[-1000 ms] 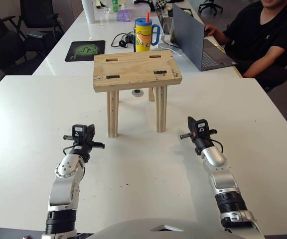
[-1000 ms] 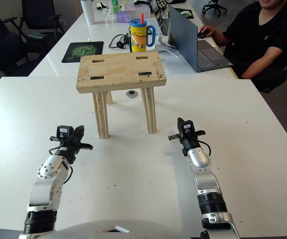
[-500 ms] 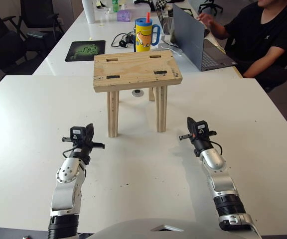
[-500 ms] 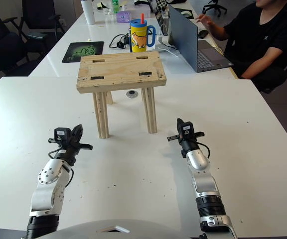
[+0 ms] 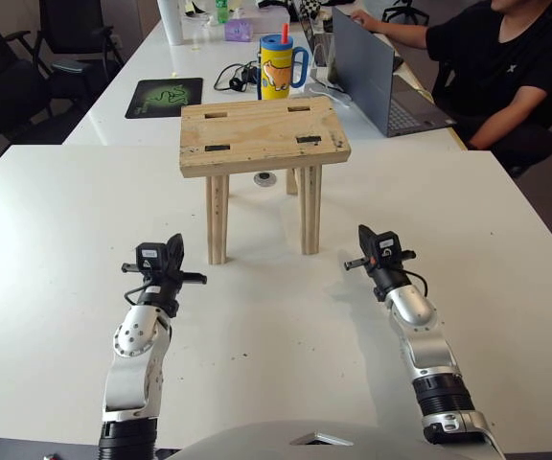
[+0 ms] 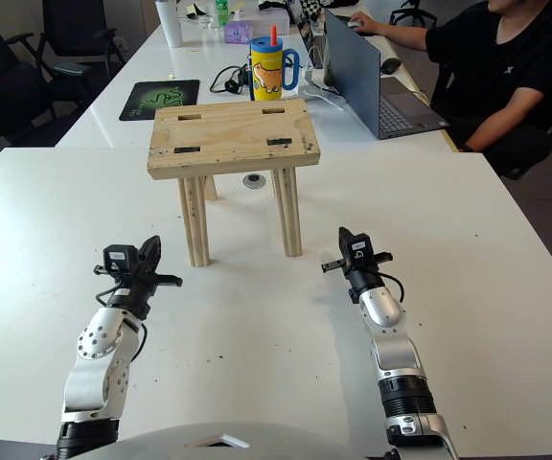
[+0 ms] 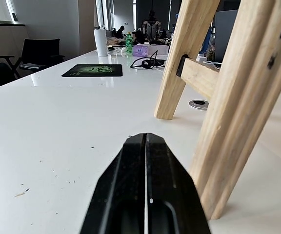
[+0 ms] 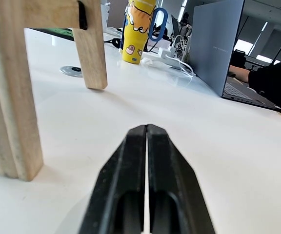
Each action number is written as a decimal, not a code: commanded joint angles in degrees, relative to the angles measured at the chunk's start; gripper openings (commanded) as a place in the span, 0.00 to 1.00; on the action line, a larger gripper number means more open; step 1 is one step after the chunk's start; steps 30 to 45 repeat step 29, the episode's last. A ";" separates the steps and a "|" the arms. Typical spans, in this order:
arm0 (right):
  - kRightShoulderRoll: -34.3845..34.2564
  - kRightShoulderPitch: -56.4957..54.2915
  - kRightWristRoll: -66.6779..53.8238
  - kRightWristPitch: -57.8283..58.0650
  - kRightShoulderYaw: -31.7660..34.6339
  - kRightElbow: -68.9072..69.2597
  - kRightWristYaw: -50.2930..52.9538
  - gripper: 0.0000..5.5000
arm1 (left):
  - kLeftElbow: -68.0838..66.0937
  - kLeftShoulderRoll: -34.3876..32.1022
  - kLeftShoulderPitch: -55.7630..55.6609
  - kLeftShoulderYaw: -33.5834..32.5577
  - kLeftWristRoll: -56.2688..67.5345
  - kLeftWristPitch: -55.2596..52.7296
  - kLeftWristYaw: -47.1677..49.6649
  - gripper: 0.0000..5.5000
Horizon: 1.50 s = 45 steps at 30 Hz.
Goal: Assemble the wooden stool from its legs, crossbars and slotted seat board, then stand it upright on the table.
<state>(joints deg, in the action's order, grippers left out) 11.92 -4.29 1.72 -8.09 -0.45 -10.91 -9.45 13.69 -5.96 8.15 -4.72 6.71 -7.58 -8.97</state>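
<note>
While stool stands, mug holds straw.

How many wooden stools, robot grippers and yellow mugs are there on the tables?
Wooden stool: 1
Grippers: 2 (left gripper, right gripper)
Yellow mug: 1
Total: 4

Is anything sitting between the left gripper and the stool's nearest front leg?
Nothing visible. Only bare table lies between the left gripper, its jaws shut, and that front leg of the upright stool.
</note>
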 commanded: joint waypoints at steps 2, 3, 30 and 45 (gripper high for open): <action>-0.63 -3.30 0.19 -1.55 -0.02 -2.91 0.32 0.00 | -1.59 -0.78 -2.44 -0.63 -0.09 0.97 0.06 0.00; -0.65 -3.79 0.18 -1.79 -0.10 -3.47 0.19 0.00 | -1.75 -0.73 -2.60 -0.59 -0.23 1.22 0.15 0.00; -2.47 -12.99 0.13 -7.32 -1.26 -16.01 -1.79 0.00 | -4.00 1.20 -3.61 0.33 -1.02 3.69 3.33 0.00; -2.47 -12.99 0.13 -7.32 -1.26 -16.01 -1.79 0.00 | -4.00 1.20 -3.61 0.33 -1.02 3.69 3.33 0.00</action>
